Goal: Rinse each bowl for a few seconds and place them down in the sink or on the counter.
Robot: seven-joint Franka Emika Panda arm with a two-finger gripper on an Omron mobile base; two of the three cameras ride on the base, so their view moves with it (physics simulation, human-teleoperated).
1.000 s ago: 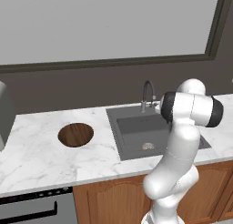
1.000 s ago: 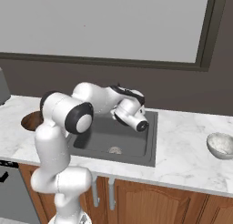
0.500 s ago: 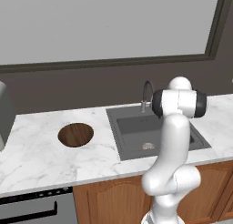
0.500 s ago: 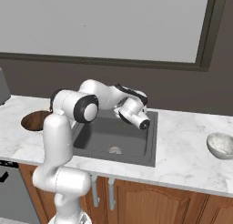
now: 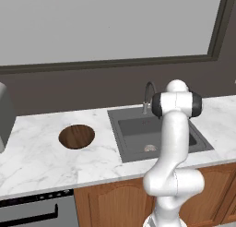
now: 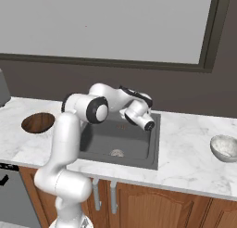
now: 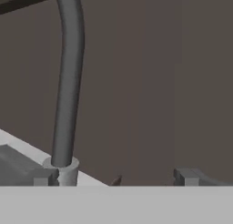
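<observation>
The dark brown bowl sits on the white marble counter left of the sink. The pale grey-white bowl rests on the counter to the sink's right. My arm reaches over the basin toward its back edge. In the hand view my gripper is open and holds nothing, its fingertips standing wide apart. It faces the dark arched faucet, whose base stands just beyond the left fingertip.
The round drain lies at the basin's front. A dark wall and a large window frame run behind the counter. A grey appliance stands at the far left. Brown cabinet doors sit below.
The arm's elbow has swung toward the sink and the arm now stands more upright. The hand has shifted only slightly. Both bowls stay put and the gripper stays open.
</observation>
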